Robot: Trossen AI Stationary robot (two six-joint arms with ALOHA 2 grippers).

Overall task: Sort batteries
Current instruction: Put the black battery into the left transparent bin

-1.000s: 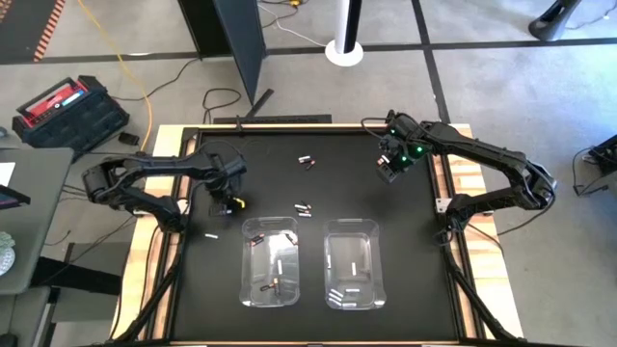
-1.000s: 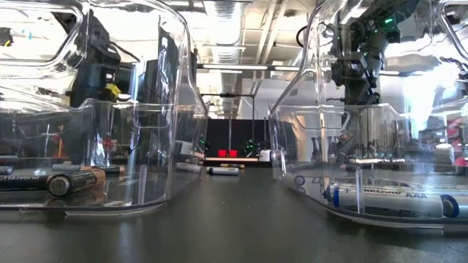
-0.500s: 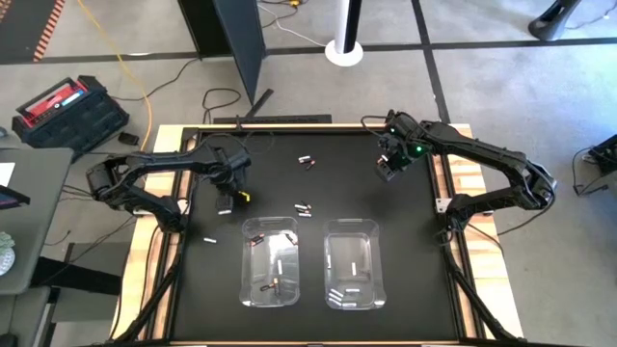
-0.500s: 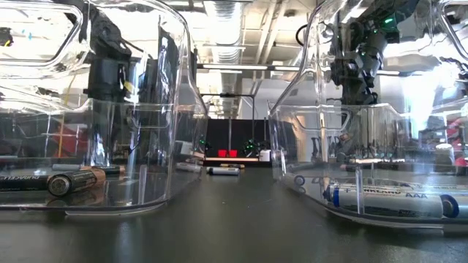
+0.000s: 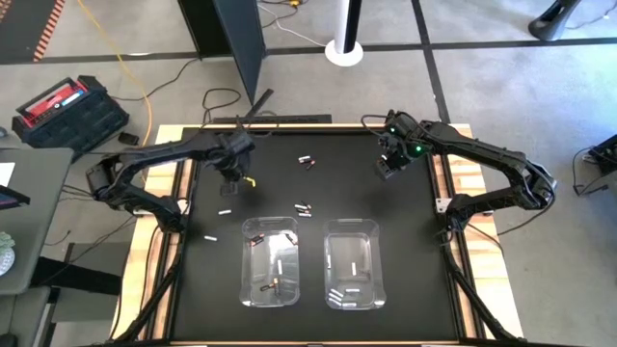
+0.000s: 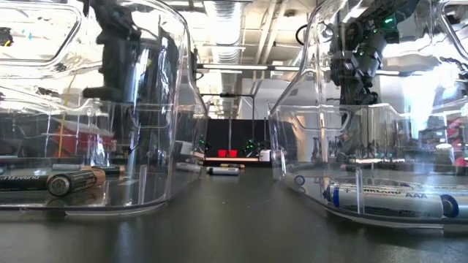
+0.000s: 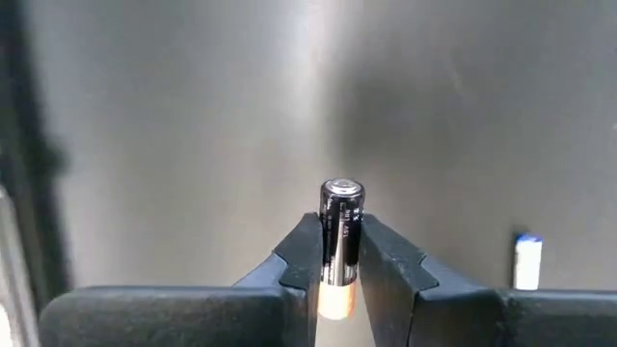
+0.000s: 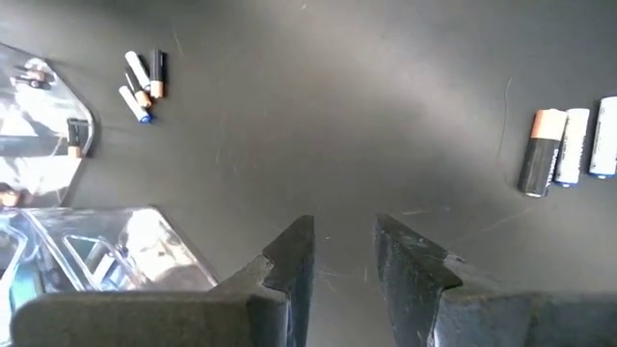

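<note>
Black table (image 5: 405,207), two clear bins near the front edge: left bin (image 5: 269,261) holds dark copper-ended cells, right bin (image 5: 354,264) white ones. Left gripper (image 7: 339,253), up over the back-left of the mat, pinches a dark copper-ended battery (image 7: 340,231) upright between its fingers. Right gripper (image 8: 343,246) waits at back right, fingers apart, nothing in them. Judgement: carry the cell over the left bin, go low inside the rim, then release so it won't bounce out. Loose batteries (image 5: 304,208) lie just behind the bins.
</note>
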